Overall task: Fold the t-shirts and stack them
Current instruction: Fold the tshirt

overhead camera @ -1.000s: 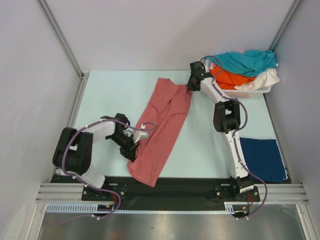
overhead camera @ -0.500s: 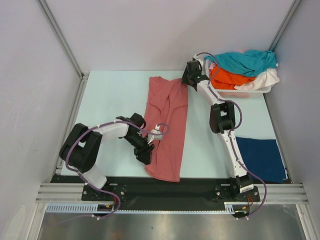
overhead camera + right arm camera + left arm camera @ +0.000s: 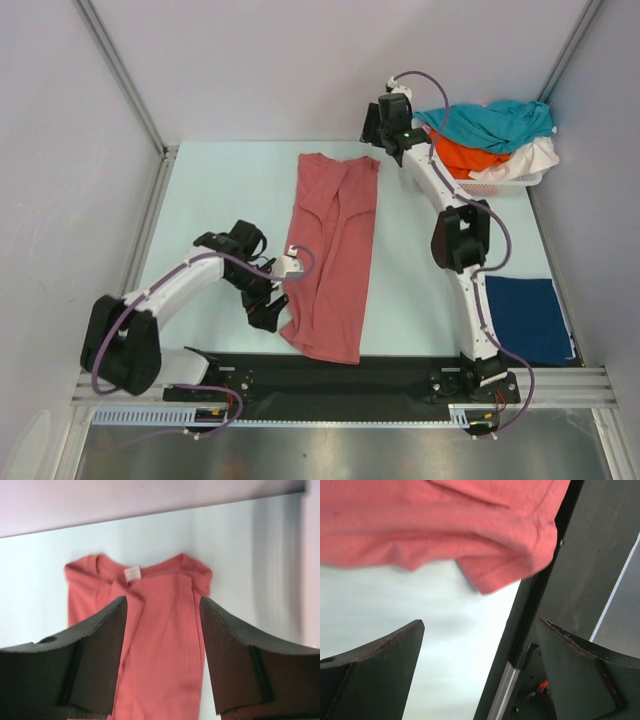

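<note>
**Salmon shirt flat in a long strip, both end effectors empty**

The salmon-red t-shirt [image 3: 335,255] lies flat on the bench [image 3: 230,190], already narrowed to a long strip. Its long axis runs far to near with a slight slant. The collar is at the far end and the hem reaches the dark strip at the near edge.

The left end effector [image 3: 270,312] sits low, just beside the shirt's near-left edge. In the left wrist view its fingers [image 3: 380,665] are spread with nothing between them, and the hem corner lies ahead of them, not touching.

The right end effector [image 3: 380,135] hovers by the far-right collar corner. Its jaws are apart and empty, and the right wrist view looks down on the collar and tag.

So each arm is at one end of the strip: left is nearer the hem, right is nearer the collar.

My guess at the next step is an end-to-end fold along that long axis. The hem lies to the right of the left end effector, and the collar lies below and left of the right one.

The navy t-shirt [image 3: 527,318] lies folded at near right, probably the base of the stack. Teal [image 3: 500,120], orange [image 3: 465,158] and white [image 3: 530,158] shirts are heaped in the basket [image 3: 510,180].
</note>
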`<state>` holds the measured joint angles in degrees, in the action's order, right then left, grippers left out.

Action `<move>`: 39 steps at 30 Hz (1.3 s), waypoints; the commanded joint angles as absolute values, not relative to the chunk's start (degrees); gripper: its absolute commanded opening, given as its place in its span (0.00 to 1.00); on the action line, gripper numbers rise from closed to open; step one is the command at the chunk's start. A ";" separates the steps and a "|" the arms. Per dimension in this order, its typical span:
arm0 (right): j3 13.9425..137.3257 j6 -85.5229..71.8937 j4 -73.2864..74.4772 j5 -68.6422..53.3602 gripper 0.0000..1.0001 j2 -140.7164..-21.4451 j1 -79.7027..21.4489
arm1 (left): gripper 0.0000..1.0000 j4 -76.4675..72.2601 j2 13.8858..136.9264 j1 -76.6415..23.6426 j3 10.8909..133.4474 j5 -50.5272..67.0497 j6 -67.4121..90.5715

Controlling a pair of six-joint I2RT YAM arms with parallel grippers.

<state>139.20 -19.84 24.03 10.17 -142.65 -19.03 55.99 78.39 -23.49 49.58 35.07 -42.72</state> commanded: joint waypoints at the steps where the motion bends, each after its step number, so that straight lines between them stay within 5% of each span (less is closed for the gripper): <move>1: 130.49 -20.11 34.15 13.97 0.64 -125.89 -21.09 | 1.00 58.89 71.91 -23.55 48.43 30.24 -45.70; 4: 116.42 -22.75 38.48 14.15 0.64 -111.87 -23.81 | 0.99 59.59 65.67 -23.64 49.22 26.20 -47.97; 8: 82.89 -31.07 36.22 12.92 0.63 -94.86 -29.08 | 0.98 59.50 57.41 -24.17 48.52 20.66 -53.42; 15: 55.15 -49.71 30.60 9.50 0.58 -79.28 -43.31 | 1.00 57.39 46.58 -28.30 42.02 16.26 -59.77; 28: 42.63 -61.61 18.99 4.48 0.42 -85.86 -51.06 | 1.00 54.67 45.88 -32.17 40.87 16.17 -52.56; 35: 39.65 -59.33 23.11 8.00 0.01 -83.77 -49.49 | 0.99 55.11 44.56 -32.96 40.52 17.31 -51.33; 39: 36.49 -56.44 25.30 8.53 0.00 -79.55 -46.15 | 0.95 51.52 46.31 -37.34 39.11 12.06 -47.74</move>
